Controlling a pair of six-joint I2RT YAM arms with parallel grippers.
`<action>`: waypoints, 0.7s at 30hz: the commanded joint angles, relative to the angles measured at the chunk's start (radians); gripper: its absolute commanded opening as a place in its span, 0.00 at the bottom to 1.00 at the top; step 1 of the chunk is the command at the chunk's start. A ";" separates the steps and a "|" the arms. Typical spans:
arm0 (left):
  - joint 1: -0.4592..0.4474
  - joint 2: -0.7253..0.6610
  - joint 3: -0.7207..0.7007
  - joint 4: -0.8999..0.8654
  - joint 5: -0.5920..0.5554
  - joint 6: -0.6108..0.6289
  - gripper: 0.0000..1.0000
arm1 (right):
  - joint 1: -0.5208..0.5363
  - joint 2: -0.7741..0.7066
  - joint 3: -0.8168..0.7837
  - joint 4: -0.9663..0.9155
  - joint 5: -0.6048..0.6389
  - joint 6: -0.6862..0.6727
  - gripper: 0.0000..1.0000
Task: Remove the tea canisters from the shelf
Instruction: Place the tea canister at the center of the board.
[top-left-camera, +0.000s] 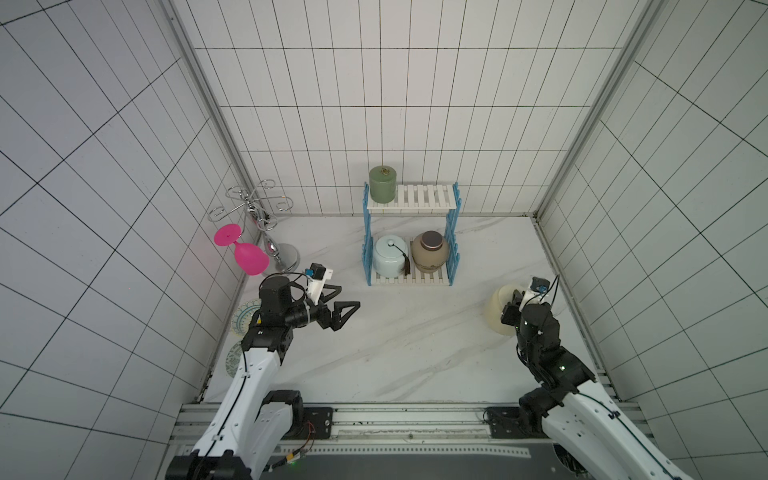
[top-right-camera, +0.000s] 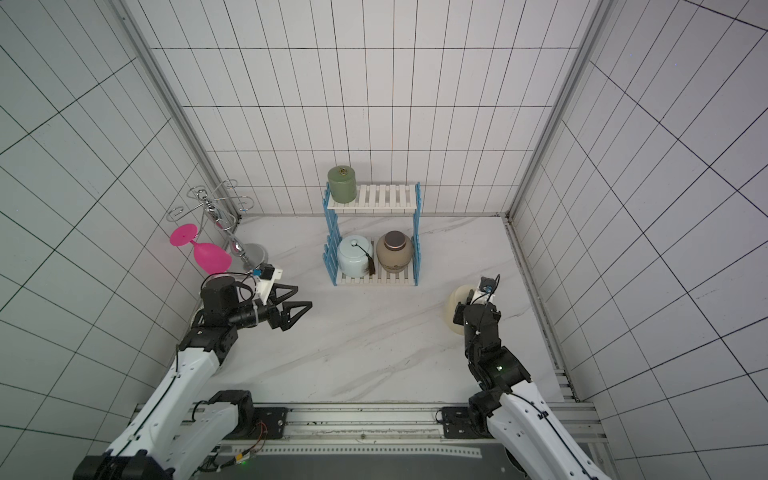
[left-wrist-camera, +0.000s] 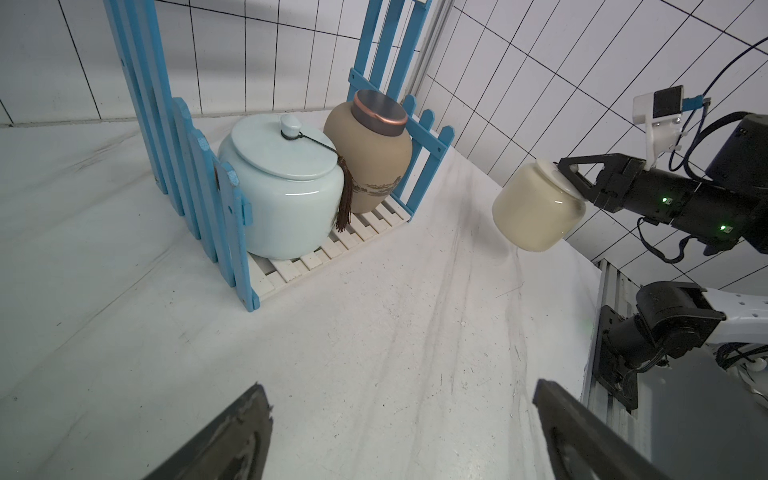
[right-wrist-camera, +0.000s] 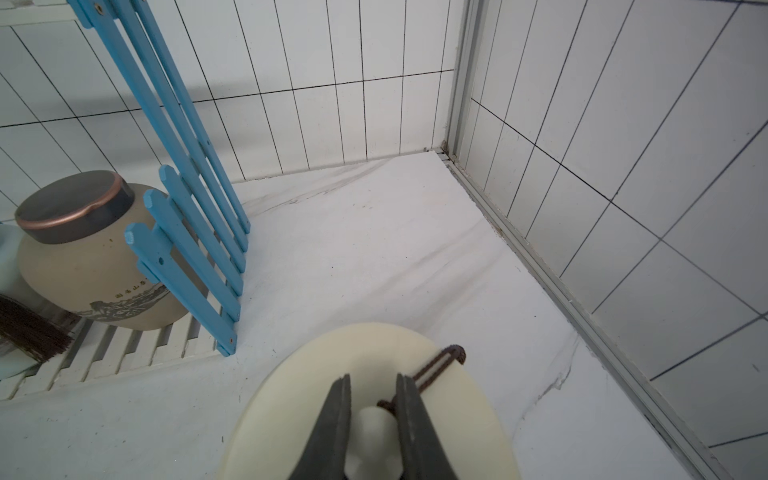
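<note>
The shelf (top-left-camera: 432, 197) stands against the back wall. A sage-green canister (top-left-camera: 382, 184) sits on the left end of its top board. On the lower board a pale-blue jar (left-wrist-camera: 286, 199) with a dark tassel stands next to a tan-brown jar (left-wrist-camera: 370, 166) with a dark lid. To the right of the shelf, off it, my right gripper (right-wrist-camera: 372, 380) is shut on the lid knob of the cream jar (left-wrist-camera: 536, 208). That jar is tilted, low over the table. My left gripper (top-left-camera: 350, 295) stands open and empty over the table, left of the shelf's front.
A chrome curly-armed stand (top-left-camera: 266, 224) with a pink glass (top-left-camera: 247, 253) is in the back left corner. Patterned bowls (top-left-camera: 245, 318) lie under my left arm by the left wall. The tiled right wall (right-wrist-camera: 623, 166) runs close beside the cream jar.
</note>
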 joint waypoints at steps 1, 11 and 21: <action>-0.002 0.002 -0.010 0.028 0.012 -0.003 0.99 | -0.019 -0.046 -0.028 0.173 0.087 0.040 0.00; 0.011 0.009 -0.016 0.033 0.009 -0.003 0.99 | -0.035 -0.091 -0.097 0.162 0.114 0.064 0.00; 0.012 0.010 -0.018 0.038 0.007 -0.003 0.99 | -0.037 -0.095 -0.130 0.128 0.116 0.096 0.00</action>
